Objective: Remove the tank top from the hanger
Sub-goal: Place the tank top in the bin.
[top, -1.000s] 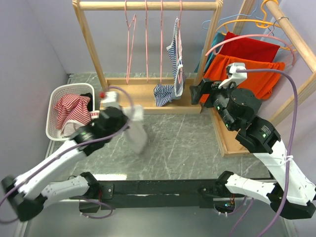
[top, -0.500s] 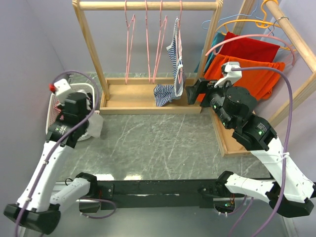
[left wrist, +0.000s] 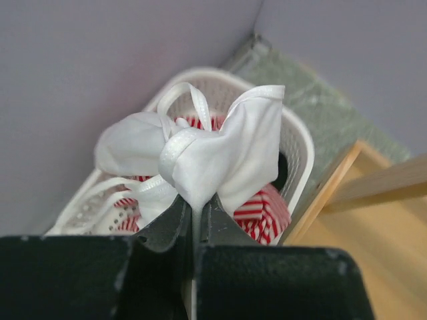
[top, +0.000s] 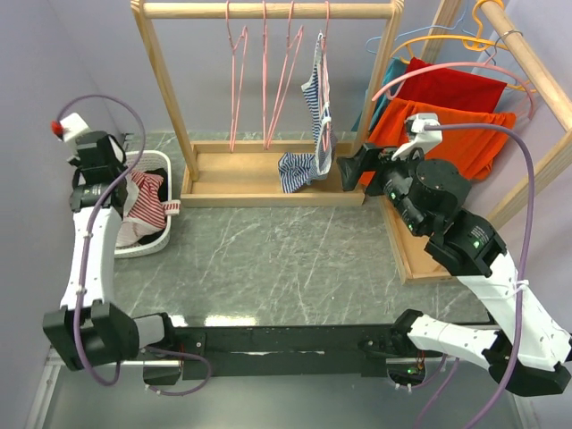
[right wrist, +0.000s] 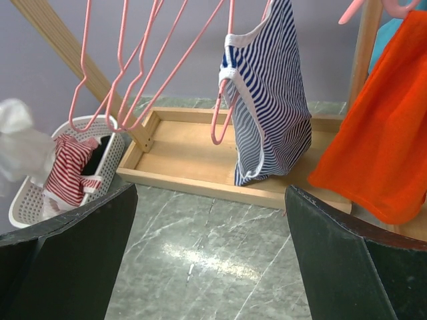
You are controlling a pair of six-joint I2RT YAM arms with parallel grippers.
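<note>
Left gripper (left wrist: pixel 193 208) clenched on white tank top (left wrist: pixel 223 153), bunched above laundry basket (left wrist: pixel 298 143), centre of left wrist frame. Right gripper (top: pixel 349 167) jaws wide, empty, facing blue-striped tank top (right wrist: pixel 270 93) hanging on pink hanger (right wrist: pixel 213 133), upper centre of right wrist frame.

The left tool (left wrist: pixel 193 210) pinches a bunched white garment (left wrist: pixel 220 153) above a white basket (left wrist: pixel 300 143) holding red-striped cloth (left wrist: pixel 260 213).

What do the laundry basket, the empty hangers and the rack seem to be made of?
Basket: probably white plastic, judging by its moulded lattice walls.
Empty hangers: thin pink rods, either coated wire or plastic; the look leaves it open.
Rack: pale unpainted wood with a matte finish, judging by its tan colour.
</note>
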